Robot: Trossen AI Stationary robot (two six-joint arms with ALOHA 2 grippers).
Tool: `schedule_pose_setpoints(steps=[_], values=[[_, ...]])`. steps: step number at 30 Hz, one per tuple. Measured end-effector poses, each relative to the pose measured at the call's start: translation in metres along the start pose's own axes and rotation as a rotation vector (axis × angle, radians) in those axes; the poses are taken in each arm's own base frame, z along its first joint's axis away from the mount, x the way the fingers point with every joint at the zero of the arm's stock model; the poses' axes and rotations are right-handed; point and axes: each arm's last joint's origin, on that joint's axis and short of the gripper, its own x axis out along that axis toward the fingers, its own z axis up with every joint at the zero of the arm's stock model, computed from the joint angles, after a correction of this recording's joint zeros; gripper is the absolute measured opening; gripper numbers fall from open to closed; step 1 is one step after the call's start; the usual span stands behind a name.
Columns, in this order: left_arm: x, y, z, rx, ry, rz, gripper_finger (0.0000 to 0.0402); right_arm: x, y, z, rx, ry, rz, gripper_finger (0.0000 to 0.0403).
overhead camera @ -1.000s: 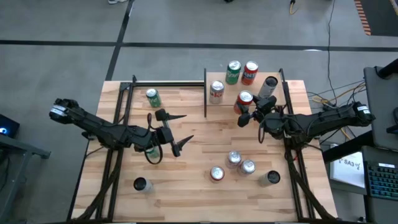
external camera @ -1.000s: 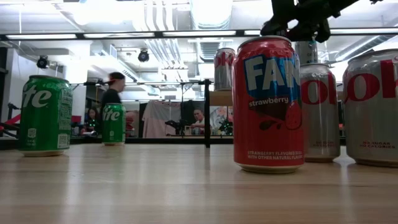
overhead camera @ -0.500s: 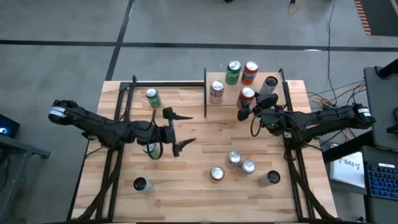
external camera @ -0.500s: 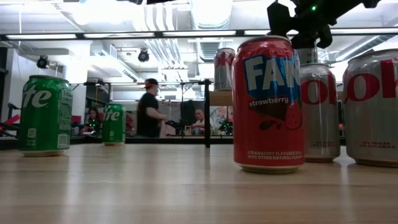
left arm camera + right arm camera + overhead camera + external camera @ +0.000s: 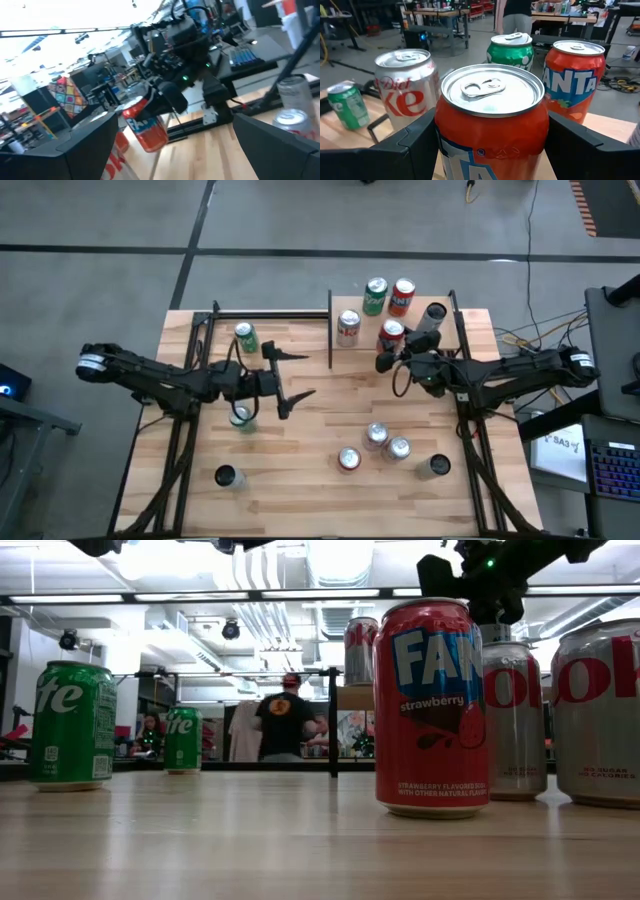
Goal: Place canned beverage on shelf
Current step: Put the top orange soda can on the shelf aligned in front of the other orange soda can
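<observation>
right gripper (image 5: 388, 352) is pinching a red fanta can (image 5: 392, 334), fingers on both sides of it in the right wrist view (image 5: 490, 125). the can sits upright over the shelf (image 5: 350, 303), the light board with black posts at the far right part of the table (image 5: 320, 490); can't tell from above whether it's resting on the board or just above it. on the shelf close around it: a diet coke can (image 5: 348, 326) beside it toward the middle post, a green can (image 5: 375, 295) and an orange fanta can (image 5: 402, 296) behind it at the far edge, and a silver can (image 5: 433, 316) by the right post.

left gripper (image 5: 292, 375) is spread wide with nothing between the fingers, hovering over the table left of the shelf, pointing toward the right arm. a green sprite can (image 5: 245, 337) stands just behind that arm, another green can (image 5: 241, 416) partly under it.

the near half of the table has a cluster of three cans (image 5: 375, 446), a silver one (image 5: 434, 467) near the right edge, and a dark-topped one (image 5: 226, 476) at the near left.

low view: a strawberry fanta can (image 5: 431, 705) fills the foreground, and a person (image 5: 284, 726) stands in the room behind.
</observation>
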Motion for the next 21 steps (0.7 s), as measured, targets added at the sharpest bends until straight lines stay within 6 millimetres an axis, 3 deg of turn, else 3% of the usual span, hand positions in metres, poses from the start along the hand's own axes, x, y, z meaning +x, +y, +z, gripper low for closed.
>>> schedule_pose_setpoints(steps=[10, 21], values=[[0.001, 0.008, -0.004, -0.018, 0.064, 0.131, 0.0382, 0.008, 0.005, -0.008, -0.05, 0.014, -0.019, 0.0277], [0.001, 0.009, -0.004, -0.019, 0.067, 0.137, 0.0382, 0.015, 0.001, -0.009, -0.037, 0.004, -0.096, 0.0277]])
